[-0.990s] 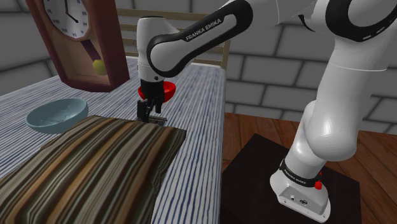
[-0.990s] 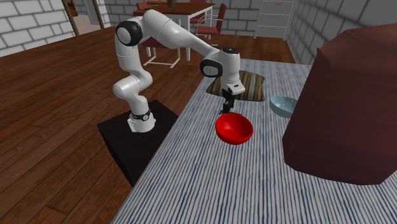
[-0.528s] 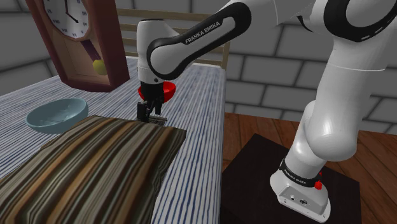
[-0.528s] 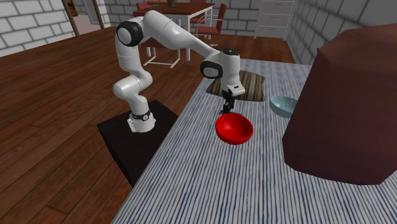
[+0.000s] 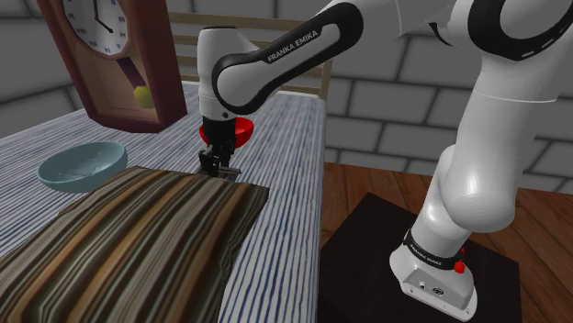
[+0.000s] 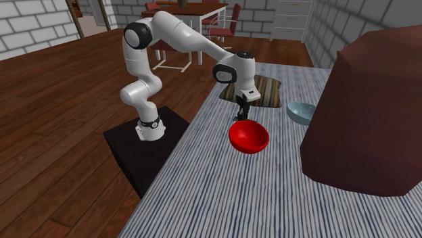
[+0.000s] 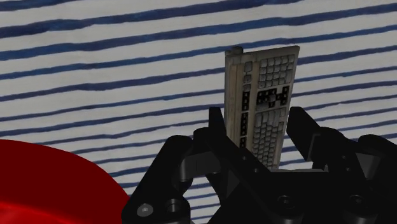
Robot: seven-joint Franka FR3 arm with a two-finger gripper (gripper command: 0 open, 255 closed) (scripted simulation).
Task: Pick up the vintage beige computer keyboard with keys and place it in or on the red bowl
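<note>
Blue-striped bed [image 5: 285, 183] under grey block walls; jaws closing on the beige keyboard [image 7: 264, 105] by its long sides, still lying just beside the red bowl [image 6: 248, 136]; pickup not yet done; left: gripping, lifting, carrying over the red bowl, releasing.

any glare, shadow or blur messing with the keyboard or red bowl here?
Wrist view: keyboard flatly lit, keys crisp, no glare; red bowl cropped at the frame corner. Shoulder view: bright specular highlights on the white arm; gripper covers most of the bowl. Second exterior view: soft sheen inside the bowl, nothing blurred.
</note>
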